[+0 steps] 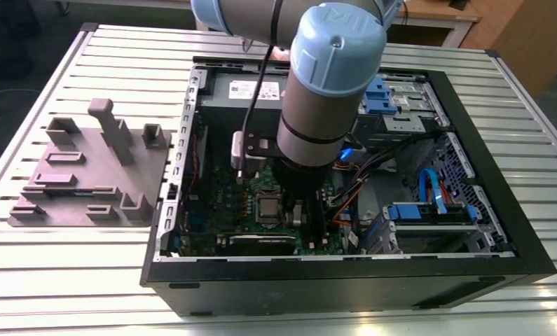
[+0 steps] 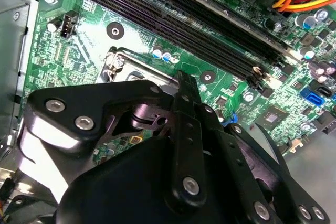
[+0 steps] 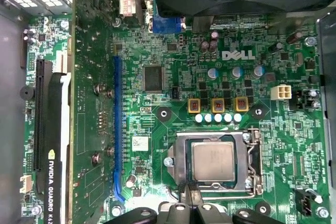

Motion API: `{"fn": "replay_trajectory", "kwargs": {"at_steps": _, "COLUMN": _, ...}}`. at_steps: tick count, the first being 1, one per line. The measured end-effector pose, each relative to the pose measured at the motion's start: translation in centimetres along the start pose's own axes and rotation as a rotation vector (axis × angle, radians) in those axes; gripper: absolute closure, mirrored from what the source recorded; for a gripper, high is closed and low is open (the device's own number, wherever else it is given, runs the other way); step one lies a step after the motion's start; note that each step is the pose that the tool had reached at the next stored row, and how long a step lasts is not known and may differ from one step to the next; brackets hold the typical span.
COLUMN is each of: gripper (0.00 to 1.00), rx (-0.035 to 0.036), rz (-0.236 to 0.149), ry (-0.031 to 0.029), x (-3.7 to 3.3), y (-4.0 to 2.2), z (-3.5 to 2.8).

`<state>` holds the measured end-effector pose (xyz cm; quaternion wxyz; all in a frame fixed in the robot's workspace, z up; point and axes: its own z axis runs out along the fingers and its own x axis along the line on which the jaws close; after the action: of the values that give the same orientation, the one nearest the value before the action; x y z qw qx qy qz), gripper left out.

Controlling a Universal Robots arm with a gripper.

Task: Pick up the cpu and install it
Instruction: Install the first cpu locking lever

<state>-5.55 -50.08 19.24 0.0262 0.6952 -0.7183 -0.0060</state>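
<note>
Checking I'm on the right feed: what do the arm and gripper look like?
The arm is a silver-grey cylinder with pale blue rounded joint caps, a black band and a black cable alongside. The gripper is glossy black, built of linked plates with silver screws.

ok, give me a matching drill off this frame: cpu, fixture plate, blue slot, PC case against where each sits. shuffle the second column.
Things
1. small flat square silver-topped cpu
2. grey plastic fixture plate with upright pegs
3. long blue expansion slot
4. black open computer case

Places
a. on the slatted metal table, outside the case, at the exterior view's left
b. lying in the metal socket frame on the green motherboard
c. on the table, with the robot arm reaching into it
d. between the black graphics card and the socket frame

Pairs: 1-b, 2-a, 3-d, 4-c
</note>
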Motion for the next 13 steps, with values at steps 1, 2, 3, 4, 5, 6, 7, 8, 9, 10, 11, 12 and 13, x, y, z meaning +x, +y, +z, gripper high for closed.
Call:
{"fn": "replay_trajectory", "kwargs": {"at_steps": 1, "gripper": 0.90, "rx": 0.0000, "rz": -0.002, "ry": 0.0003, "x": 0.00, "y": 0.00, "z": 0.05}}
{"fn": "replay_trajectory", "kwargs": {"at_steps": 2, "gripper": 0.90, "rx": 0.0000, "rz": -0.003, "ry": 0.0005, "x": 0.00, "y": -0.01, "z": 0.07}}
{"fn": "replay_trajectory", "kwargs": {"at_steps": 3, "gripper": 0.90, "rx": 0.0001, "rz": -0.005, "ry": 0.0006, "x": -0.01, "y": 0.00, "z": 0.08}}
{"fn": "replay_trajectory", "kwargs": {"at_steps": 4, "gripper": 0.90, "rx": 0.0002, "rz": -0.006, "ry": 0.0006, "x": -0.01, "y": 0.00, "z": 0.09}}
{"fn": "replay_trajectory", "kwargs": {"at_steps": 5, "gripper": 0.90, "rx": 0.0002, "rz": -0.007, "ry": 0.0005, "x": -0.01, "y": 0.00, "z": 0.10}}
{"fn": "replay_trajectory", "kwargs": {"at_steps": 6, "gripper": 0.90, "rx": 0.0003, "rz": -0.008, "ry": 0.0005, "x": -0.01, "y": 0.00, "z": 0.10}}
{"fn": "replay_trajectory", "kwargs": {"at_steps": 7, "gripper": 0.90, "rx": 0.0003, "rz": -0.009, "ry": 0.0006, "x": -0.01, "y": -0.01, "z": 0.10}}
{"fn": "replay_trajectory", "kwargs": {"at_steps": 8, "gripper": 0.90, "rx": 0.0003, "rz": -0.010, "ry": 0.0006, "x": -0.01, "y": -0.02, "z": 0.10}}
{"fn": "replay_trajectory", "kwargs": {"at_steps": 9, "gripper": 0.90, "rx": 0.0003, "rz": -0.011, "ry": 0.0006, "x": -0.01, "y": -0.05, "z": 0.10}}
{"fn": "replay_trajectory", "kwargs": {"at_steps": 10, "gripper": 0.90, "rx": 0.0004, "rz": -0.012, "ry": 0.0006, "x": -0.01, "y": -0.09, "z": 0.10}}
{"fn": "replay_trajectory", "kwargs": {"at_steps": 11, "gripper": 0.90, "rx": 0.0004, "rz": -0.012, "ry": 0.0006, "x": -0.01, "y": -0.13, "z": 0.10}}
{"fn": "replay_trajectory", "kwargs": {"at_steps": 12, "gripper": 0.90, "rx": 0.0005, "rz": -0.013, "ry": 0.0006, "x": -0.02, "y": -0.19, "z": 0.11}}
{"fn": "replay_trajectory", "kwargs": {"at_steps": 13, "gripper": 0.90, "rx": 0.0005, "rz": -0.014, "ry": 0.0006, "x": -0.02, "y": -0.25, "z": 0.11}}
